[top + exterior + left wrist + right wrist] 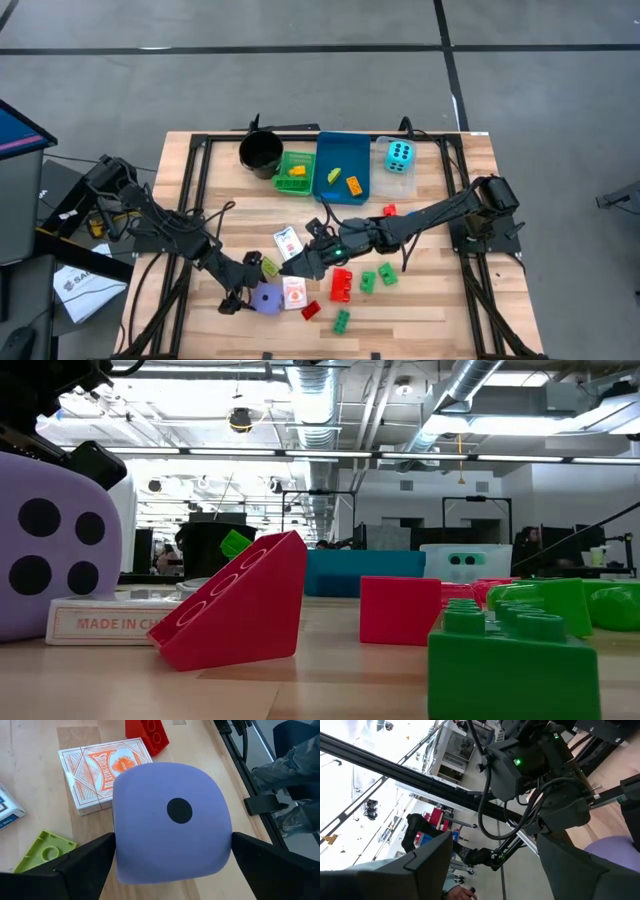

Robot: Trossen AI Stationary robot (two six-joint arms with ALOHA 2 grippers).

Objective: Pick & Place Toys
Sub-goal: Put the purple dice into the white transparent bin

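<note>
Left wrist view shows the purple die point(170, 850) filling the frame, one-dot face up, both dark fingers point(75, 867) bracketing its sides, so the left gripper point(262, 297) looks set around it near the table's front edge; whether the pads actually press it is hard to say, probably contact but not lifted, since the die's base sits on the wood. Orange card pack point(102, 772) lies touching or just beside the die, a red brick point(147, 735) beyond it, a lime brick point(42, 851) flat on the boards to the other side. High view: right gripper point(305, 262) hangs high above mid-table, tipped sideways toward the left arm, fingers spread with nothing between them in its wrist view, likely waiting its turn. Remaining toys scattered toward the front: red brick point(341, 285), green bricks point(368, 281), another card pack point(287, 241). Trays line the back edge, green tray point(295, 160), blue tray point(342, 150), cyan die point(400, 154) already on the clear tray, black cup point(261, 151) beside them, so the die likely heads there. Table point(440, 310) is slatted light wood on a black frame; grey floor, open lab with ceiling ducts behind.
</note>
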